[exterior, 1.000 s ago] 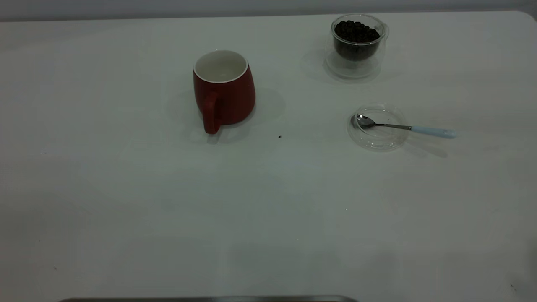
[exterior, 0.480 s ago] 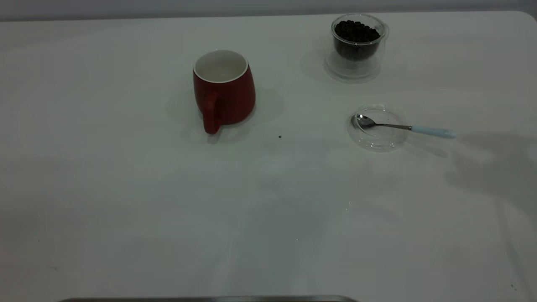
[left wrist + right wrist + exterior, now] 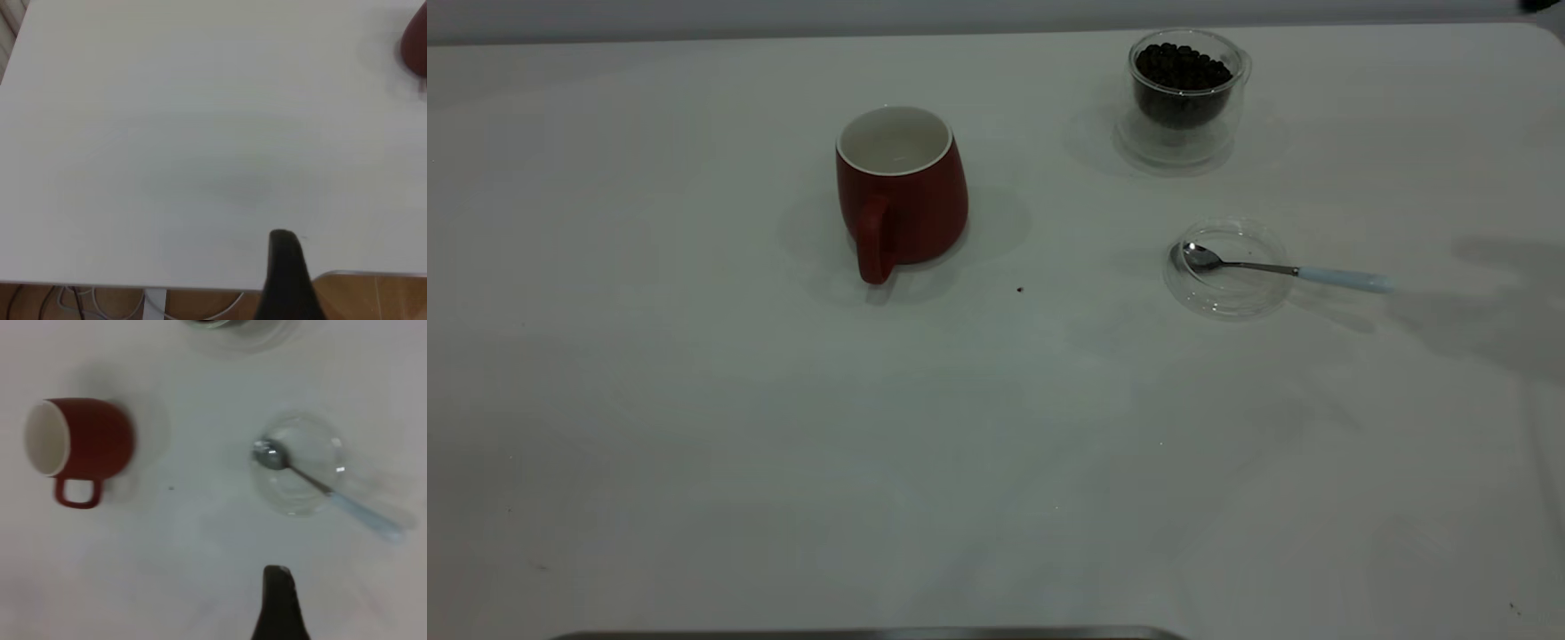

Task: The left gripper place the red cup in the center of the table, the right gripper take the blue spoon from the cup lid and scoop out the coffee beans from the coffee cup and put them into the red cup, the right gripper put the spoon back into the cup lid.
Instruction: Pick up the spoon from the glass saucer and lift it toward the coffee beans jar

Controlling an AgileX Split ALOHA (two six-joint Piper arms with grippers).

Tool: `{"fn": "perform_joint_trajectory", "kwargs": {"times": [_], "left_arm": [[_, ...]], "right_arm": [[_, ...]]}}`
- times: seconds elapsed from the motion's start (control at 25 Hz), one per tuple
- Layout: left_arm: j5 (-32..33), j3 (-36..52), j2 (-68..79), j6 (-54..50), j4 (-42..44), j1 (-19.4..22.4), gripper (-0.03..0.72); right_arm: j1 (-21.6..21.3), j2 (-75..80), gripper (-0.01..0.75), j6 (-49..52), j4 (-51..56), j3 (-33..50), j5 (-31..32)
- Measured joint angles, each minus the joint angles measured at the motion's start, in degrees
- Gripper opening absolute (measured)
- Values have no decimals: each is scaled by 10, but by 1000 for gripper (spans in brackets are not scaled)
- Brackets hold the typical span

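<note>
Okay, near edge first. The table (image 3: 996,462) is bare white across its near half, with a thin dark strip (image 3: 871,635) along the near edge.

Only a dark bit of the right arm shows in the exterior view, at the top right corner. In the left wrist view the left gripper (image 3: 283,267) hangs by one edge of the table, over bare surface and well apart from the red cup (image 3: 415,40), which only clips into view. I can't tell its grip state, since just one black tip is visible. The right gripper (image 3: 278,600) hangs above the table, clear of everything, and I can't tell its grip state either.

Mid depth, toward the right edge, the cup lid (image 3: 1227,298) lies flat. The blue spoon (image 3: 1285,269) has its bowl inside the lid, and its pale handle juts over the rim toward the right edge. A tiny dark speck (image 3: 1020,289) sits between the lid and the red cup.

Farther back, roughly midway between the left and right edges, the red cup (image 3: 903,191) stands upright. Its handle faces the near edge and its white inside looks empty.

Farthest back, by the far edge toward the far right corner, the coffee cup (image 3: 1183,142) stands upright. The coffee beans (image 3: 1183,67) fill it nearly to the rim. It is well apart from both the lid and the red cup.
</note>
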Motion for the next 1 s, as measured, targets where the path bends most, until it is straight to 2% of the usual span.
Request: {"fn": "perform_joint_trajectory", "kwargs": {"times": [0.2,0.52,0.72,1.0], "left_arm": [[0,0,0,0,0,0,586],[0,0,0,4,0,0,586],[0,0,0,4,0,0,586],[0,0,0,4,0,0,586]], "right_arm": [[0,75,596,-79,120,24,-2],[0,124,596,-351,414,152,-10],[0,163,594,-395,445,175,-5],[0,243,594,-423,450,164,-3]]}}
